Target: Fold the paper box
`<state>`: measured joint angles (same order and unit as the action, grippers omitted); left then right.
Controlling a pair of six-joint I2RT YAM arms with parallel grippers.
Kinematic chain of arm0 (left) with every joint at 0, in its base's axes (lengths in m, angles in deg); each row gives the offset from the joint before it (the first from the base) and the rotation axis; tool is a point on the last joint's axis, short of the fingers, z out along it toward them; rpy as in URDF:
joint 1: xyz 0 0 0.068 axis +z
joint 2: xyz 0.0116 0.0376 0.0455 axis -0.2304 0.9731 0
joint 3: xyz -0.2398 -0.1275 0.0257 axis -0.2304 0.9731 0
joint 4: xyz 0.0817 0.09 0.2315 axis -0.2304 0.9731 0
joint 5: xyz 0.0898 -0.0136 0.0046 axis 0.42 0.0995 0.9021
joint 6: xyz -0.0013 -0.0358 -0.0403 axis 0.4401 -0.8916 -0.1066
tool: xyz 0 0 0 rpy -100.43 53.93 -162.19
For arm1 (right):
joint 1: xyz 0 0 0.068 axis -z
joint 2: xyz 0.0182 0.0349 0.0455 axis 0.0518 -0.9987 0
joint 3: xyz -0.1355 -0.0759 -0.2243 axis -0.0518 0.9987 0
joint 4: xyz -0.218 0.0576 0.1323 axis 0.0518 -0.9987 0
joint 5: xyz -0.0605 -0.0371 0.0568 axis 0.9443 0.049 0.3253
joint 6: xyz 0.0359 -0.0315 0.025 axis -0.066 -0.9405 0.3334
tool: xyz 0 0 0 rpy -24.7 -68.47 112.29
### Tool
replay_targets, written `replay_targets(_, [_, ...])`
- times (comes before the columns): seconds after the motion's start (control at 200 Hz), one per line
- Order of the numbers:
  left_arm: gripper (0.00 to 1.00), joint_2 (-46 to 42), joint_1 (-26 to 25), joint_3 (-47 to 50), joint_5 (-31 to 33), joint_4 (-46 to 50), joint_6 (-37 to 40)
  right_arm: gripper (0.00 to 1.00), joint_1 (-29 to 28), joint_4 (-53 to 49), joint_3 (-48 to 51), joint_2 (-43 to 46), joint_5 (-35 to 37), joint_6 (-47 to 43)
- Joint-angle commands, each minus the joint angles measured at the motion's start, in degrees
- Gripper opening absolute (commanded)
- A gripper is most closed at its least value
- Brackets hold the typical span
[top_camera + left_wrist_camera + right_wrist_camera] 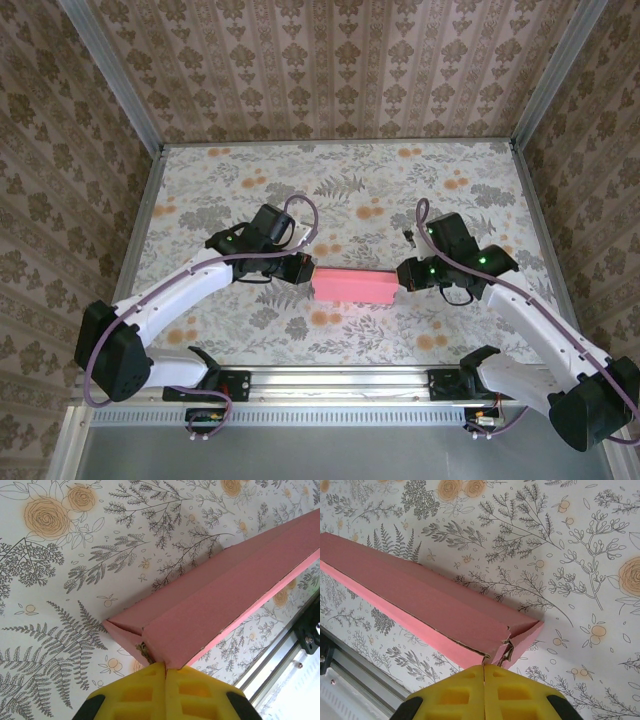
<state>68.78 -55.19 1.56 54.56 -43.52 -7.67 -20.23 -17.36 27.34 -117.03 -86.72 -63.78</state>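
Pink cardboard paper box [352, 285] [215, 605] [420, 605] is lying mid-counter as a long closed tube. Left gripper [303, 268] [165, 666] and right gripper [408, 272] [484, 667] are each pinching one end, jaws clenched on the end flaps. Likely closing ends; next is tucking flaps without crushing corners. Floral counter [300, 180] is giving room beyond; metal rail [330, 378] is sitting near.

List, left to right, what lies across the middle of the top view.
left gripper → box → right gripper
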Motion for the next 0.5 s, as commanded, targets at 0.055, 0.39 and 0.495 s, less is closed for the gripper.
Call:
replay_targets(0.055, [0.03,-0.28,-0.46,1.05,0.49,3.59,-0.35,0.09,-0.56,-1.62,1.42,0.59,0.11,1.29])
replay_targets(0.39, [0.02,-0.37,-0.51,1.24,1.27,4.14,-0.22,0.09,-0.67,-3.37,2.08,2.44,3.45,1.49])
replay_targets(0.495, [0.02,-0.28,-0.54,1.26,1.28,4.22,-0.22,0.09,-0.68,-3.42,2.07,2.70,3.68,1.42])
